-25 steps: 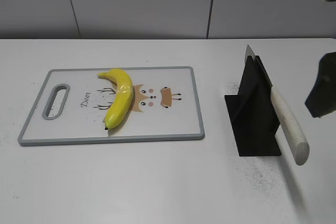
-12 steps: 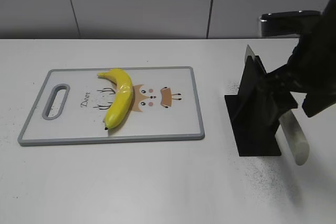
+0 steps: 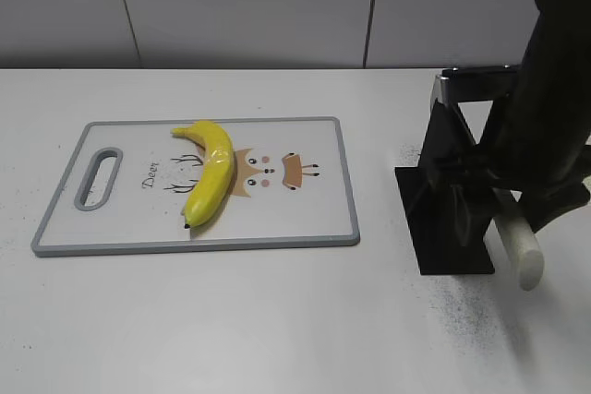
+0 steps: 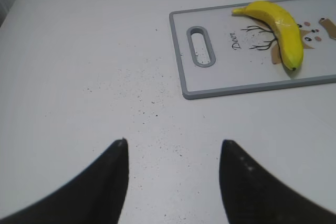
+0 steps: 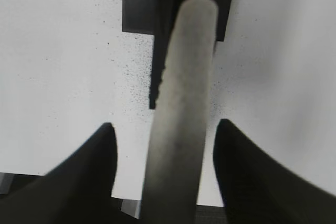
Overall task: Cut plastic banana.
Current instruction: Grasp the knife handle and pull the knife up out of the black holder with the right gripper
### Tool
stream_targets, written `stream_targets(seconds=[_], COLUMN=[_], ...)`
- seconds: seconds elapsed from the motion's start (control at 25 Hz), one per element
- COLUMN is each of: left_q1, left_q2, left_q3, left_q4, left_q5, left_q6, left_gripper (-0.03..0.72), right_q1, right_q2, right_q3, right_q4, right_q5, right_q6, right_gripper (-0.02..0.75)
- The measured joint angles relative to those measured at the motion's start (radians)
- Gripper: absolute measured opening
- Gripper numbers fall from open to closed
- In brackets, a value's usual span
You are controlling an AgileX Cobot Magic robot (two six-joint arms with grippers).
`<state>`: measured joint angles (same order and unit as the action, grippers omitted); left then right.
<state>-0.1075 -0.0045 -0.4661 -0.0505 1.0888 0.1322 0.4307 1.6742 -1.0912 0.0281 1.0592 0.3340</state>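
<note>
Since a second ago, the right arm has come in from the right edge and now stands over the black knife stand, covering most of the knife; nothing else has shifted. At the far left, the left gripper hovers over bare white table, its two dark fingers spread wide with nothing between them. Next comes the grey-rimmed cutting board, printed with a deer drawing and a handle slot at its left end. On the board's left-centre lies the plastic banana, curved, with its dark tip pointing toward the board's near edge. Well to the right of the board, the stand holds the knife with its white handle slanting down toward the front right. The right gripper is lowered around that handle: in the right wrist view the handle runs up the middle between the two open fingers, with clear gaps on both sides, so nothing is gripped.
</note>
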Motion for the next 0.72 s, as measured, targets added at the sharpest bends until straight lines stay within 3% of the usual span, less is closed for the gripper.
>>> stream_targets(seconds=[0.16, 0.72], left_q1=[0.000, 0.000], left_q2=[0.000, 0.000], left_q3=[0.000, 0.000], left_q4=[0.000, 0.000], left_q5=[0.000, 0.000], left_q6=[0.000, 0.000], left_gripper=[0.519, 0.519], right_q1=[0.000, -0.001], right_q2=[0.001, -0.013], right_q3=[-0.001, -0.001], right_q4=[-0.002, -0.001], right_q5=[0.010, 0.011], right_q6=[0.015, 0.021], right_gripper=[0.157, 0.158])
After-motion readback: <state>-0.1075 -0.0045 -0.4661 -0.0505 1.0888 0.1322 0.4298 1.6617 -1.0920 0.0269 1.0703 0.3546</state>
